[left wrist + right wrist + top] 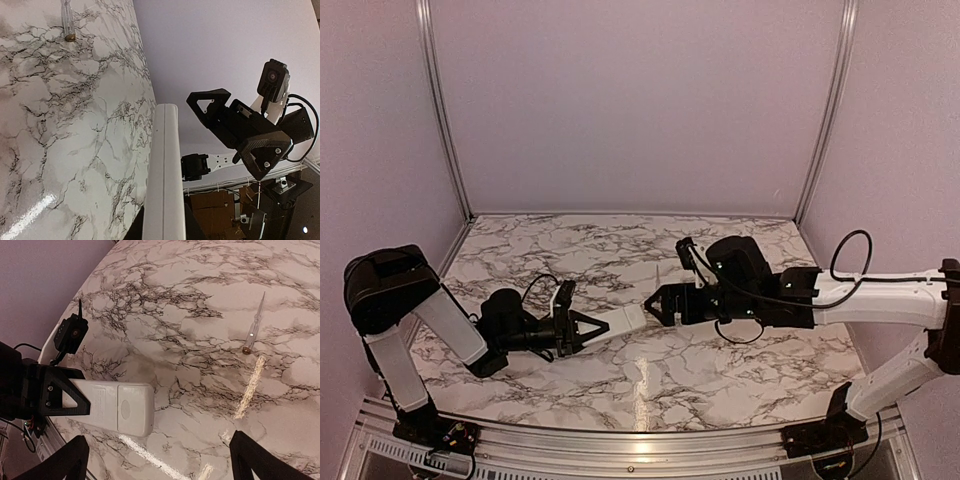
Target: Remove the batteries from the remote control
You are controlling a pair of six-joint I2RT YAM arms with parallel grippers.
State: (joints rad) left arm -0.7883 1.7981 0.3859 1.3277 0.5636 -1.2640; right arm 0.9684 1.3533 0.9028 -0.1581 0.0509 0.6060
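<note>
The white remote control point(622, 322) is held above the marble table by my left gripper point(584, 330), which is shut on one end. In the left wrist view the remote point(162, 170) sticks straight out from between the jaws point(163, 231). In the right wrist view the remote point(112, 407) shows its back with the battery cover point(127, 409) closed. My right gripper point(655, 302) is open, just beyond the remote's free end, and its fingers point(62, 462) stand wide apart. No batteries are in view.
A long thin clear rod point(254, 325) with a brass-coloured tip lies on the marble table point(620, 250) behind the grippers; it also shows in the left wrist view point(66, 22). Lilac walls enclose the table on three sides.
</note>
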